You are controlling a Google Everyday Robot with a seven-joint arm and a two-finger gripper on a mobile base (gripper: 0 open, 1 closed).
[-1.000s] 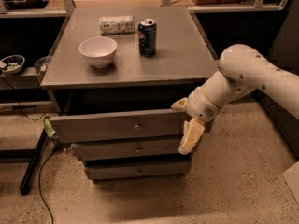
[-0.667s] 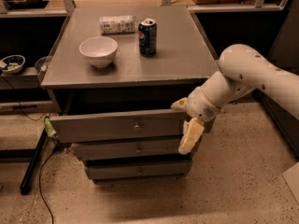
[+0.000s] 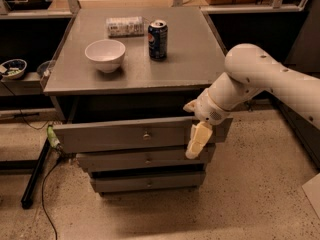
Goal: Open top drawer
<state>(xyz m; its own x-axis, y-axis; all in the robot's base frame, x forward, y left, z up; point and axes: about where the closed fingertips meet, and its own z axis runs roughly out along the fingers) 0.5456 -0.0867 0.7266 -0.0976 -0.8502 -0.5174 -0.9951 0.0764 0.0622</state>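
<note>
Grey wooden top drawer (image 3: 120, 136) stands partly out of the cabinet (image 3: 200, 69); the gripper has shifted slightly in the last second.

Drawer front sits much as a second ago while the gripper is still moving, and the task reads as mostly done. The front juts well forward of the two narrower fronts below, leaving a dark gap under the cabinet top's front edge. A small round metal knob (image 3: 146, 135) sits at the panel's centre, untouched. The gripper hangs at the panel's right end, over its lower edge; it is open.
</note>
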